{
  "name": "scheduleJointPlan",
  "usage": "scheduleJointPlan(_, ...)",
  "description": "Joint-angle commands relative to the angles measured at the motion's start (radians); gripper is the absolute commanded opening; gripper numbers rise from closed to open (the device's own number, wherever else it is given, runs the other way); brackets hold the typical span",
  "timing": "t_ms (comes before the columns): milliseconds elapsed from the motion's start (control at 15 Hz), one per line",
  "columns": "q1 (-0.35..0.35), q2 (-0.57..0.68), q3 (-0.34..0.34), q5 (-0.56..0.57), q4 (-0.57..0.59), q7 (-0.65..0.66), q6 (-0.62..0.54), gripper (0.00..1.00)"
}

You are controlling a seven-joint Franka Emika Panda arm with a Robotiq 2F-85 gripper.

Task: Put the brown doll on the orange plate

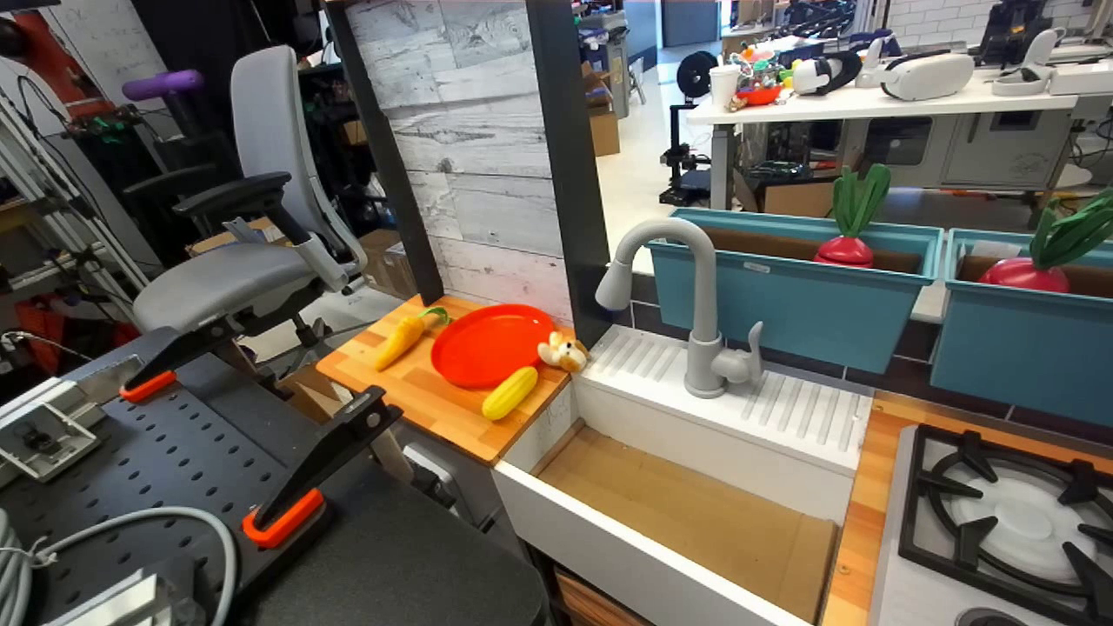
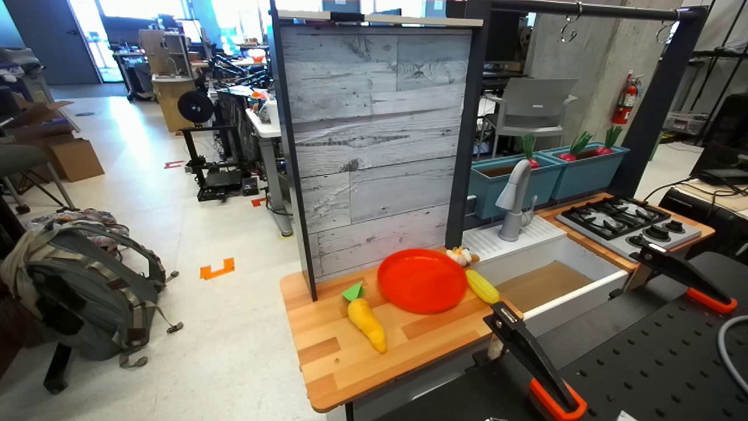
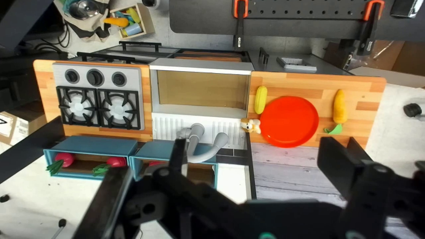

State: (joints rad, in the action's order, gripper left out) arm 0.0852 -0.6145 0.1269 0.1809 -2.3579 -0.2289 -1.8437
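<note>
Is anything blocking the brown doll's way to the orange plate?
Nothing visible: in the wrist view, the brown doll is right beside the orange plate. The yellow corn lies near both, but not between them.

I count one brown doll and one orange plate.
At my end I get one corn cob, one carrot and three red radishes, so five toy vegetables; I also have two blue planters, one sink, one grey faucet, two stove burners and three stove knobs, then two orange-and-black clamps and, in my wrist view, one gripper with two fingers.
</note>
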Motion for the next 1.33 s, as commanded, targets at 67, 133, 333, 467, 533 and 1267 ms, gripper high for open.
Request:
scheduleJointPlan(67,-0.014,0.123,0.029,-0.025,-0.005,-0.007,-0.154,1.0)
scheduleJointPlan(133,-0.016,0.15,0.027,-0.033,-0.009,-0.008,-0.187,1.0)
scheduleJointPlan(333,-0.027,0.232,0.038,-0.099,-0.025,-0.027,-0.297,1.0)
scheduleJointPlan(467,-0.036,0.301,0.044,-0.159,-0.029,-0.056,-0.338,1.0)
scheduleJointPlan(533,-0.04,0.341,0.047,-0.193,-0.028,-0.074,-0.357,1.0)
scheduleJointPlan(1267,0.0,0.755,-0.001,-0.583,0.024,-0.313,-0.545,1.0)
